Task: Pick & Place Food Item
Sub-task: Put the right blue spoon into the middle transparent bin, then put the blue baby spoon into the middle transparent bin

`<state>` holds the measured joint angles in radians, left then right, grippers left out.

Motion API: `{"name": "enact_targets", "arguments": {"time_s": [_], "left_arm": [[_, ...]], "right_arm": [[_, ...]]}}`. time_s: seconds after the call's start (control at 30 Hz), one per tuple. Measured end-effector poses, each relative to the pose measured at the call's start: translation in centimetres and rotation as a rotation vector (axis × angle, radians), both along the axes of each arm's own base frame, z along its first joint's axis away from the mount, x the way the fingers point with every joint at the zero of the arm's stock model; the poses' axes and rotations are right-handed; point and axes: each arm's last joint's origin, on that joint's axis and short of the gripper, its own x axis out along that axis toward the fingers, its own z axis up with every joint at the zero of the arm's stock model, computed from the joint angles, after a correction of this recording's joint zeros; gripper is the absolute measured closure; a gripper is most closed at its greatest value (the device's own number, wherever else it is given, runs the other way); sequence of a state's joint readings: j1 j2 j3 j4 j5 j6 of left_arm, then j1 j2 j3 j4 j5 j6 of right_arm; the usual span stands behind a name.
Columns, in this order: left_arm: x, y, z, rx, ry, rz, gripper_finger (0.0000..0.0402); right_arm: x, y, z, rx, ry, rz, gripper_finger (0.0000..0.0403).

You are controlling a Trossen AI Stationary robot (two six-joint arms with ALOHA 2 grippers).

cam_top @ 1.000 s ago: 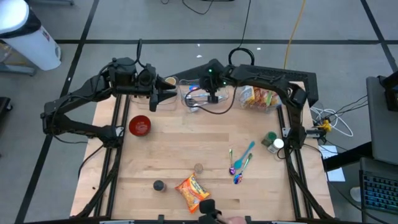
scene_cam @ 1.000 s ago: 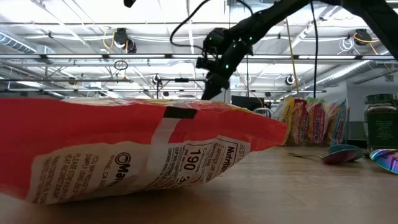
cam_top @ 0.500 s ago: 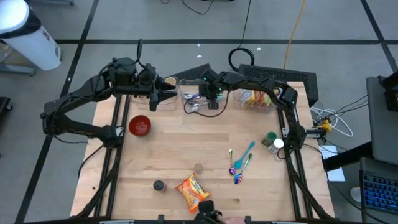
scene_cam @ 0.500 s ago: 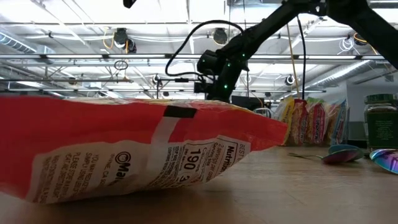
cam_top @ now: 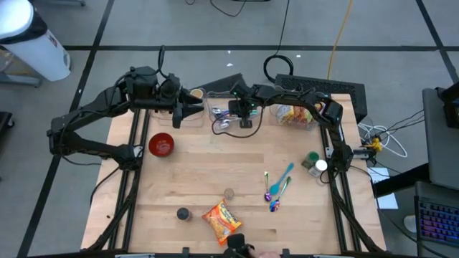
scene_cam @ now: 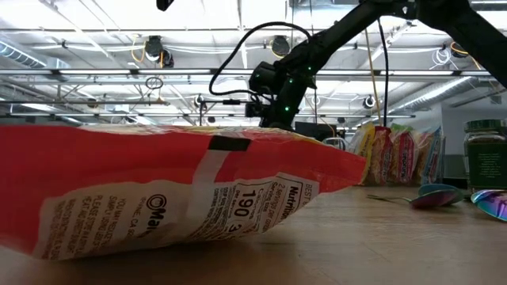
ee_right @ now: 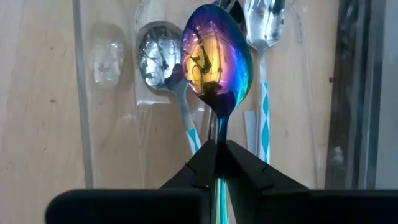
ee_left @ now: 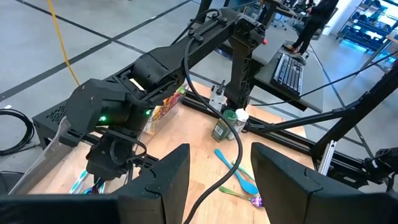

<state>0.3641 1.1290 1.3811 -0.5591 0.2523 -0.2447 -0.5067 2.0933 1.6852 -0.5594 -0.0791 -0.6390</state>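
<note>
An orange snack bag (cam_top: 221,221) lies flat near the table's front edge and fills the low view (scene_cam: 158,190). No gripper is near it. My right gripper (cam_top: 242,120) hangs over a clear cutlery bin (cam_top: 221,109) at the table's far side, shut on an iridescent spoon (ee_right: 216,59). Other spoons (ee_right: 163,59) lie in the bin beneath it. My left gripper (cam_top: 196,109) waits raised at the far left, open (ee_left: 221,168), with nothing between its fingers. My right gripper pinches the spoon's handle (ee_right: 218,132) between its two fingers, just behind the bowl. The handle runs back along the fingers and the bowl sticks out past the fingertips. The fingers slant down over the bin. Whether the bowl touches the spoons below, I cannot tell.
A clear bin of colourful snack packs (cam_top: 297,113) stands right of the cutlery bin. A red bowl (cam_top: 161,144) sits at the left. Coloured spoons (cam_top: 276,188) and a green jar (cam_top: 313,161) are at the right. Two small round things (cam_top: 183,213) lie near the bag.
My right gripper has sunk toward the cutlery bin and tipped further down, still shut on the spoon. My left arm has kept still.
</note>
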Motion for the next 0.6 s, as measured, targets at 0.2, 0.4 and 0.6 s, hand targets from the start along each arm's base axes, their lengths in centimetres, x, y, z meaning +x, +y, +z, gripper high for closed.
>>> {"name": "enact_targets", "arguments": {"time_s": [0.2,0.4,0.6], "left_arm": [[0.0,0.0,0.0,0.0,0.0,0.0,0.0224],[0.0,0.0,0.0,0.001,0.0,0.0,0.0224],[0.0,0.0,0.0,0.002,-0.001,-0.001,0.0224]], "right_arm": [[0.3,0.3,0.1,-0.021,-0.012,0.027,0.0351],[0.9,0.7,0.4,-0.062,-0.037,0.031,0.0313],[1.1,1.2,3.1,-0.115,-0.144,-0.003,0.0276]]}}
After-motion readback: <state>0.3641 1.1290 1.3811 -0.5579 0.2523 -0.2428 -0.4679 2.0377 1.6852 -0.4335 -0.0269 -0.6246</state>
